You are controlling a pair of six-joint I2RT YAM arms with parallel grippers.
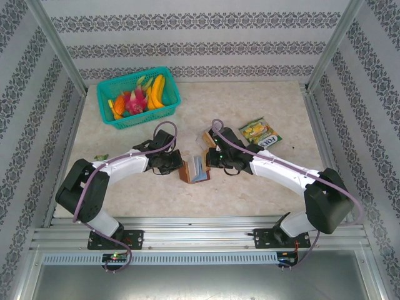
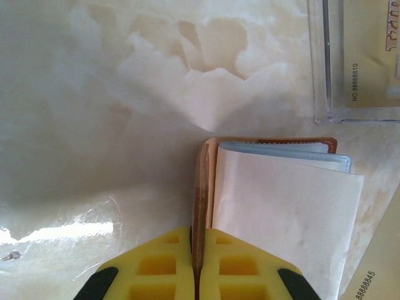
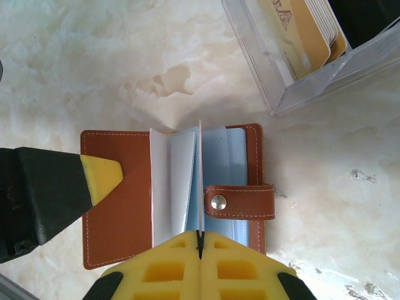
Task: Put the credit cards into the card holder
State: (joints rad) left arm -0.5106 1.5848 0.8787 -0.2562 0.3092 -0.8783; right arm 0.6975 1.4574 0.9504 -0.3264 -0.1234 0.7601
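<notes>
Left gripper [image 2: 195, 240] pinches card holder [image 2: 202, 187]; right gripper [image 3: 200, 242] clamps card; label [image 2: 354, 81]: 88888810.

Marbled table [image 1: 250, 194]: card holder [image 1: 194, 169], clear box [image 3: 325, 84], snack packet [image 1: 260, 132], basket [image 1: 147, 116].

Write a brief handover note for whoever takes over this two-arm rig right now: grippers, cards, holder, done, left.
Left gripper: shut on one cover of the small brown leather-like card holder, which is open.
Right gripper: shut on a gold card above the holder's clear sleeves.
Credit cards: gold plastic cards stand in the clear plastic box beside the holder; a numbered card is in the right gripper.
Done: holder is open. Left: slot the cards in.
</notes>
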